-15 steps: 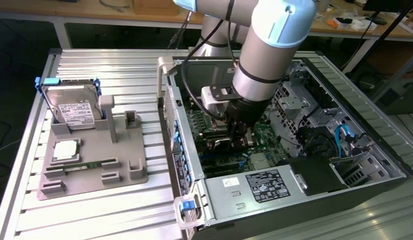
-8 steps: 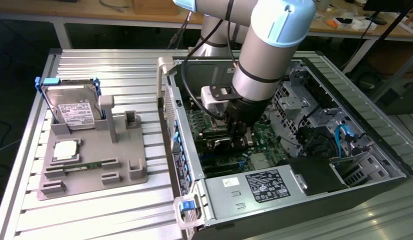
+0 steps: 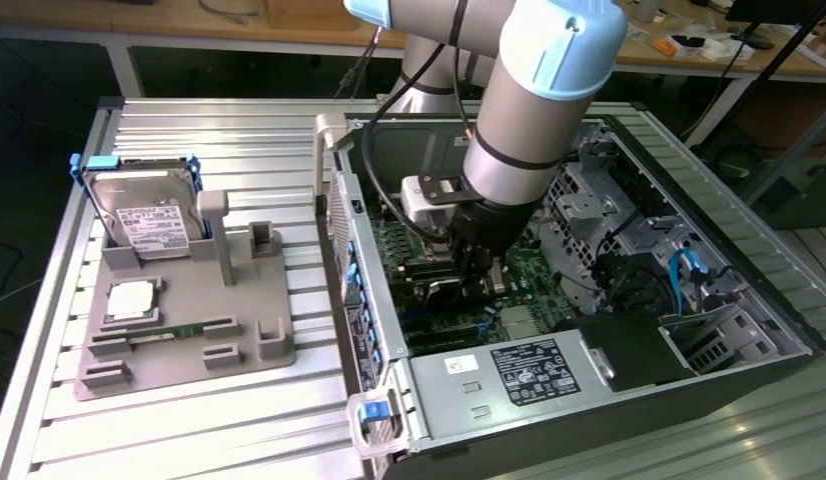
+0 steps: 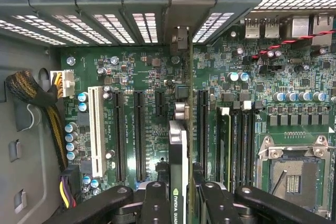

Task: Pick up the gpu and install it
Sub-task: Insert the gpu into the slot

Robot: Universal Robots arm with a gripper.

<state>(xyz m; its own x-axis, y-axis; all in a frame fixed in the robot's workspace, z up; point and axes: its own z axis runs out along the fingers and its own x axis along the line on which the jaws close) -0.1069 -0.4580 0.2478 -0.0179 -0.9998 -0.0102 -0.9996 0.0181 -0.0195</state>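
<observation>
step in hand: install. the gripper (image 4: 181,203) is clenched on the gpu (image 4: 178,145), a thin dark card with black shroud and pale metal edge, held edge-on over the green motherboard (image 4: 152,77) inside the open black computer case (image 3: 733,300). card hangs just above a long black expansion slot (image 4: 201,124), its bracket end toward the rear slot grille (image 4: 178,3). judgement: seating calls for straight descent, card edge lined with slot. legible: "nvidia quad…" on the card. silver hard drive (image 3: 146,215) in the grey holder carries a white label, unreadable.
</observation>
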